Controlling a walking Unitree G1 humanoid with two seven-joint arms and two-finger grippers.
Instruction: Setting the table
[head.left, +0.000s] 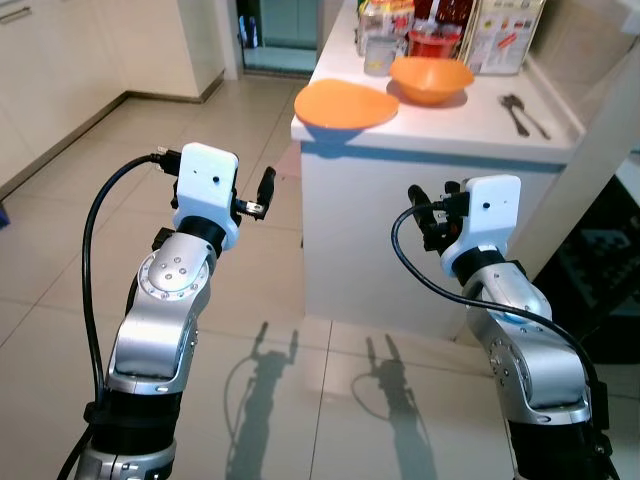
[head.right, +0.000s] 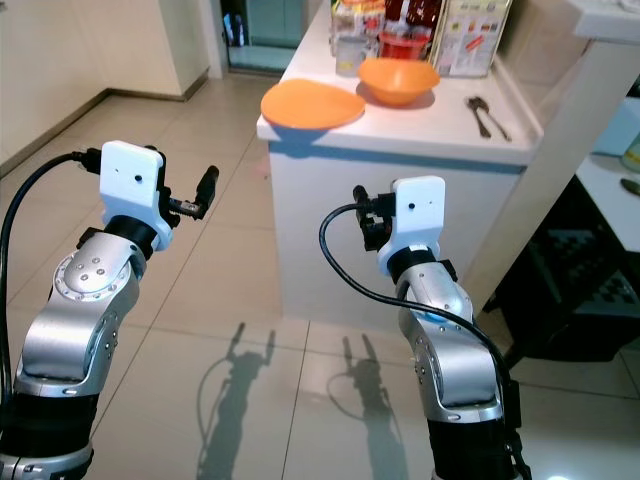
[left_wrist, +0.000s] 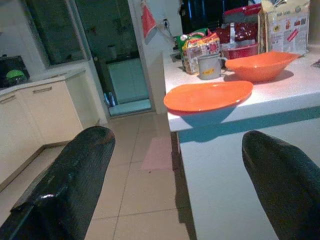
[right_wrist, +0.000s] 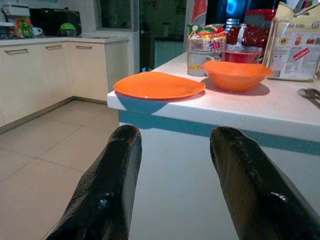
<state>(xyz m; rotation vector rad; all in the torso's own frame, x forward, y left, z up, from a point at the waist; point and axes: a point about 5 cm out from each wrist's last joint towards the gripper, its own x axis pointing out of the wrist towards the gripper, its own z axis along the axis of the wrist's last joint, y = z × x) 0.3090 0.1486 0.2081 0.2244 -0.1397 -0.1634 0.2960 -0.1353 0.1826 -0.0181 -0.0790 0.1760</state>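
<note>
Approach to the counter, both arms raised. The left gripper (left_wrist: 175, 190) has its two black fingers (left_wrist: 70, 185) spread wide with nothing between them; the right gripper (right_wrist: 175, 185) likewise stands parted and empty, its fingers (right_wrist: 107, 190) higher than the counter's white top and well short of it. Ahead of and below both sets of fingertips sits the orange plate (head.left: 345, 104), its edge overhanging the near corner of the white counter (head.left: 470, 135). Just beyond the plate, and touching or nearly touching it, is the orange bowl (head.left: 431, 79); farther from the right fingertips, toward that gripper's outer side, lie spoons (head.left: 522, 113). Behind the bowl stand a grey mug (left_wrist: 209, 66), a red container (head.left: 434, 41) and food packets (right_wrist: 294, 47). Judged step: closing in to take the plate. To do it well, the fingers should come down to rim height first, then advance so one finger passes under the overhanging edge and one over it; a pinch on that free lip avoids nudging the bowl. A low approach would strike the counter wall.
</note>
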